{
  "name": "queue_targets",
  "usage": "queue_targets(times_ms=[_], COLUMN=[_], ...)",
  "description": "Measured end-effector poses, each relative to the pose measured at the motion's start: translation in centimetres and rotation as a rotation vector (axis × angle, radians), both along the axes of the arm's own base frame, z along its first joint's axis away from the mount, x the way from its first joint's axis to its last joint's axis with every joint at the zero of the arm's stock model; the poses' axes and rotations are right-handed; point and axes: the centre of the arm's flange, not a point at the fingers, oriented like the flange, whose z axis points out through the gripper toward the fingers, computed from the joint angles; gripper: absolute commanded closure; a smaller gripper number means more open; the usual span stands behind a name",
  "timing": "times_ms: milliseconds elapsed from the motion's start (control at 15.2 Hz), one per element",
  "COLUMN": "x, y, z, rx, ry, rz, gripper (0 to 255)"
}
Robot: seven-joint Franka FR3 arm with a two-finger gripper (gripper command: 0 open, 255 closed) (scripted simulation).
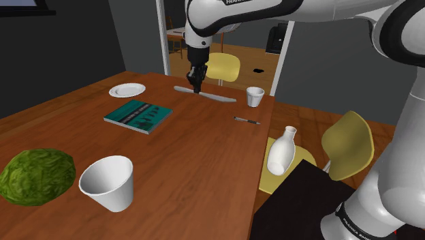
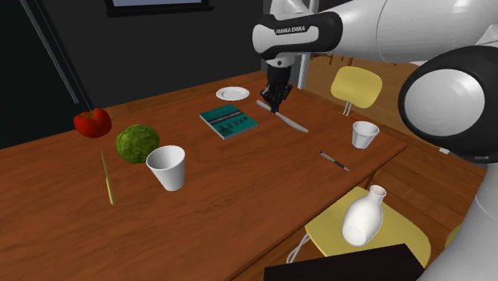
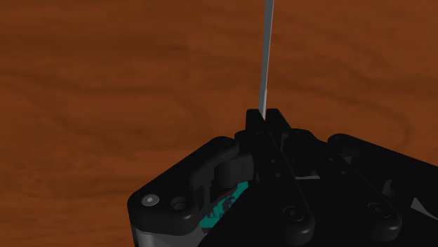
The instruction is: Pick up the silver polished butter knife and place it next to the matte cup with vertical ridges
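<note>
A long silver butter knife (image 1: 221, 97) (image 2: 294, 124) is level at the far side of the wooden table (image 1: 191, 157); I cannot tell if it rests on the wood or hangs just above it. My black gripper (image 1: 197, 89) (image 2: 274, 108) points straight down and is shut on its middle. In the wrist view the fingers (image 3: 265, 116) clasp the thin blade (image 3: 266, 56), which runs away over the wood. A small white cup (image 1: 255, 96) (image 2: 365, 133) stands near the table's edge, to the shoulder view's right of the knife.
A teal book (image 1: 137, 115) and a white plate (image 1: 127, 90) lie near the knife. A larger white cup (image 1: 109, 183), a green lettuce (image 1: 35, 176) and a pen (image 1: 246, 121) are also on the table. A white vase (image 1: 282, 151) stands on a yellow chair.
</note>
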Motion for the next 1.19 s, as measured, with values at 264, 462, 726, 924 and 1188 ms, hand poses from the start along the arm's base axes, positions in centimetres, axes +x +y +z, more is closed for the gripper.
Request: queue_targets(times_ms=[264,462,726,924,1188], x=[0.7,1.1,1.5,2.1,2.5], y=[-5.1,-9.1,-14.5,-18.6,-23.6], z=[0.3,0.1,0.0,0.0,0.2], rx=[0.000,0.000,0.000,0.000,0.001], ry=[0.000,0.000,0.000,0.000,0.000], rz=[0.000,0.000,0.000,0.000,0.000], gripper=[255,255,255,255,255])
